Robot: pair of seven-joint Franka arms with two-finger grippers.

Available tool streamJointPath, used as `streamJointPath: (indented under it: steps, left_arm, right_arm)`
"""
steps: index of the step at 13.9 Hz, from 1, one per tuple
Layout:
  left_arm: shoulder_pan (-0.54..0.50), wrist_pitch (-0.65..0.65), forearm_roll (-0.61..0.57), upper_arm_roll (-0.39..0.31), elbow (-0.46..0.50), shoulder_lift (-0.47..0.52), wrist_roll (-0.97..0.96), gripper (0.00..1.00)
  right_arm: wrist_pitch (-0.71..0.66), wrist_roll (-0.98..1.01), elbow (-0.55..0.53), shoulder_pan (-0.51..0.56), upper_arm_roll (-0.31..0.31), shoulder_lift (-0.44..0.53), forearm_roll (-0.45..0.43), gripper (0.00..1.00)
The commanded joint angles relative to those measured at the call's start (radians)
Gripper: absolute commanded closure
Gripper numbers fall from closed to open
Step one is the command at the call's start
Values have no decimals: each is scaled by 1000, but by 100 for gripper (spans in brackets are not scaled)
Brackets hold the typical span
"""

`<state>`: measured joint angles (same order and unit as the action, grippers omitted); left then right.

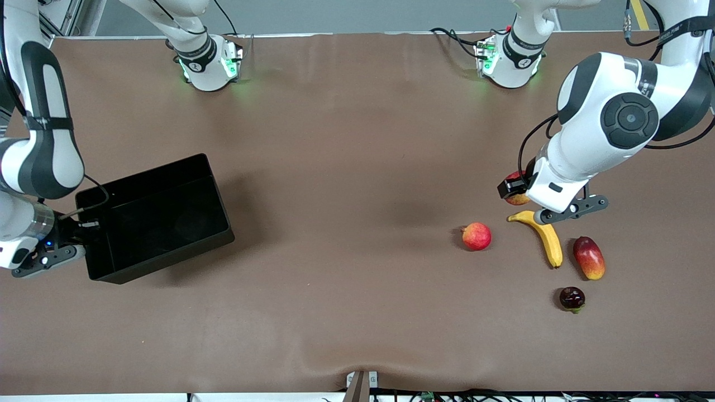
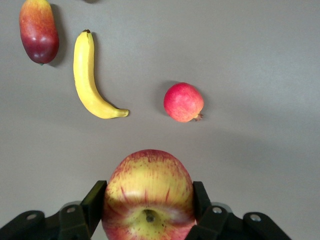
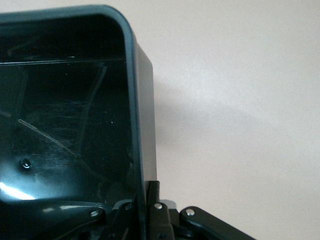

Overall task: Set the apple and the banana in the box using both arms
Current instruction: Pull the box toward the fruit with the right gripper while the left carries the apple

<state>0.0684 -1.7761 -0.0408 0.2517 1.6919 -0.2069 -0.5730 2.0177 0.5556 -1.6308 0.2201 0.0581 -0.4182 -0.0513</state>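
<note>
Apple (image 2: 148,192) clenched in left gripper (image 2: 149,200), up over the table's left-arm end, just by the banana (image 1: 543,235). Right gripper (image 3: 145,210) pinching the box (image 1: 159,220) wall at the right-arm end. Next, likely: carry across, release inside.

A matte brown surface (image 1: 357,167) fills the scene, gently rippled along its near edge. Four loose fruits lie on it toward the left arm's end, all apart from one another. An evenly pinkish-red round fruit with a small nub (image 1: 476,236) (image 2: 183,102) sits closest to the middle of the surface. An elongated red-and-yellow mango (image 1: 589,257) (image 2: 38,31) lies closer to the end, slightly nearer the front camera, its redder end pointing away from that camera. A small, dark purple round fruit with a greenish stem cap (image 1: 572,298) rests nearest the camera, just below the mango. A small grey metal bracket (image 1: 360,385) stands at the middle of the near edge, with dark cables (image 1: 447,395) running beside it.
</note>
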Motion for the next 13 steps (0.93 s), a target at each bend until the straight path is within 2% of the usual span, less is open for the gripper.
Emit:
streamJointPath:
  steps: [1, 9, 13]
  left_arm:
    - [-5, 0, 2, 1, 28, 20, -13, 100]
    - [48, -6, 2, 11, 26, -8, -137, 100]
    - [106, -35, 4, 11, 20, -37, -195, 100]
  right_arm:
    - [-19, -13, -15, -37, 11, 55, 47, 100]
    - [-14, -359, -23, -312, 11, 45, 50, 100]
    - [16, -517, -29, -441, 11, -2, 51, 100]
